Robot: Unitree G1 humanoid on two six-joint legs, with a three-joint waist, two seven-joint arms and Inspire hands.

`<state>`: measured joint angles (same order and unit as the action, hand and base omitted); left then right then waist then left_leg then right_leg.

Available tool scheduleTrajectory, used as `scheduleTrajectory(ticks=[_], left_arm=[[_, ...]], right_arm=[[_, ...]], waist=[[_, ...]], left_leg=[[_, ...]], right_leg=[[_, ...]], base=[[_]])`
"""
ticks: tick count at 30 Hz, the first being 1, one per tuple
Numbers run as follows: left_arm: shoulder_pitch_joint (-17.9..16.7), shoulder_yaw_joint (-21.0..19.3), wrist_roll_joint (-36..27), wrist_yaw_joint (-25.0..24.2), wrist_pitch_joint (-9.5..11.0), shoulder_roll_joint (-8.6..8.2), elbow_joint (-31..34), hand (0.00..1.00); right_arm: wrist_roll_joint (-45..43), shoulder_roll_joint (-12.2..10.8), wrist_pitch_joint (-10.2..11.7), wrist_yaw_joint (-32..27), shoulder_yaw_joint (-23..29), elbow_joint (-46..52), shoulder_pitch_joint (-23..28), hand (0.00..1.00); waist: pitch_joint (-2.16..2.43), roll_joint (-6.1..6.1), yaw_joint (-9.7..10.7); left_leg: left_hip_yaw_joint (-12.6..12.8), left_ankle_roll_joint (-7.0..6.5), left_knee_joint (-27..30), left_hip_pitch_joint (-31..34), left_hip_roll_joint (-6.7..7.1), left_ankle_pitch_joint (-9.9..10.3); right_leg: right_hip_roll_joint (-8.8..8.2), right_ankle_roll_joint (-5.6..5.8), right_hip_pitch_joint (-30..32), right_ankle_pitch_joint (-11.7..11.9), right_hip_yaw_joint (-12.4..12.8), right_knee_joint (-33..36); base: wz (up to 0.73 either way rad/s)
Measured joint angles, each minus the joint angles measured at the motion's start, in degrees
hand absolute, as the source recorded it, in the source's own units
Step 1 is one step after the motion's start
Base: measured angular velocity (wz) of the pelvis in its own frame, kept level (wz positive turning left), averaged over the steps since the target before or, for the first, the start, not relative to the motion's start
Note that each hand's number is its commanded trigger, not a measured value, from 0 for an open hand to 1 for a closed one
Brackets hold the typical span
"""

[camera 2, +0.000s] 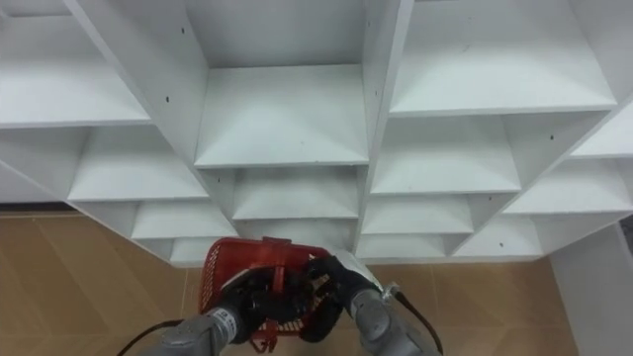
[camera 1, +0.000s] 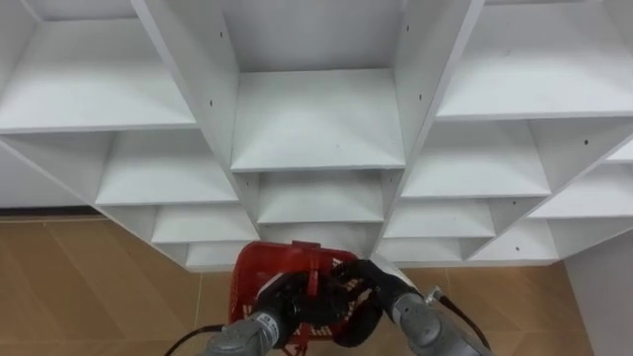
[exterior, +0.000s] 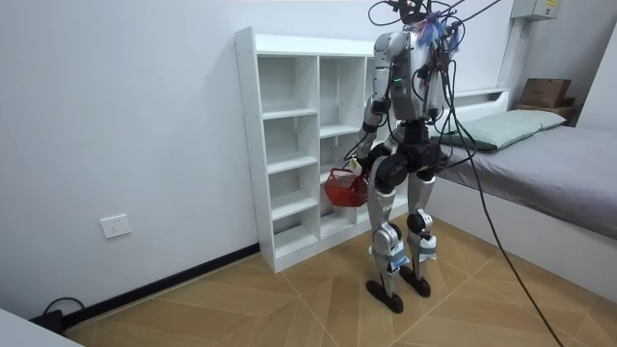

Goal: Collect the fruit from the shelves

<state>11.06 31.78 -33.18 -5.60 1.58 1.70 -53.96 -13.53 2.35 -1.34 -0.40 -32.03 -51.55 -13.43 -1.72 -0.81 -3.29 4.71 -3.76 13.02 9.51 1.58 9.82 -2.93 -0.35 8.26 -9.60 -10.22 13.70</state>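
While the robot stands upright on the wooden floor (exterior: 241, 308) close in front of the white closet (camera 1: 316, 124), both of its hands meet at a red basket (camera 1: 282, 265) at the lower middle of the eye views. The left hand (camera 1: 280, 299) comes up from the lower left, and its dark fingers are curled round the basket's handle. The right hand (camera 1: 368, 287) enters from the lower right and holds its partly open fingers over the inside of the basket. Only the left hand is therefore clamped on the basket, and the two hands sit just beside one another.

The basket is plastic with perforated walls, and it hangs in front of the closet's lowest shelves, below the middle column of compartments. The hands cover most of its inside, so I cannot tell whether any fruit lies in it.

Above the basket the closet spreads across the upper two thirds of the frame. It is made up of columns of open compartments divided by white shelf boards and upright panels.

In the room view the closet stands against a white wall (exterior: 125, 116) at the upper middle of the frame, with the robot facing its right part. The basket shows at hip height, just left of the robot's body and near the lower shelves. A wall socket (exterior: 116, 226) sits at the lower left, and a bed (exterior: 564, 159) with a pillow (exterior: 521, 122) fills the right side.
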Motion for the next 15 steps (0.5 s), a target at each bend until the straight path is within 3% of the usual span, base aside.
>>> scheduleTrajectory(ticks=[15], left_arm=[[0.0,0.2,0.0,-0.4,0.2,0.37,1.4,1.0]], right_arm=[[0.0,1.0,0.1,4.0,-0.4,2.4,0.1,0.0]], waist=[[0.02,0.11,0.5]], left_leg=[[-0.1,0.0,0.5,1.1,0.03,0.0]], right_leg=[[-0.01,0.0,0.8,0.0,0.0,0.1]], base=[[0.0]])
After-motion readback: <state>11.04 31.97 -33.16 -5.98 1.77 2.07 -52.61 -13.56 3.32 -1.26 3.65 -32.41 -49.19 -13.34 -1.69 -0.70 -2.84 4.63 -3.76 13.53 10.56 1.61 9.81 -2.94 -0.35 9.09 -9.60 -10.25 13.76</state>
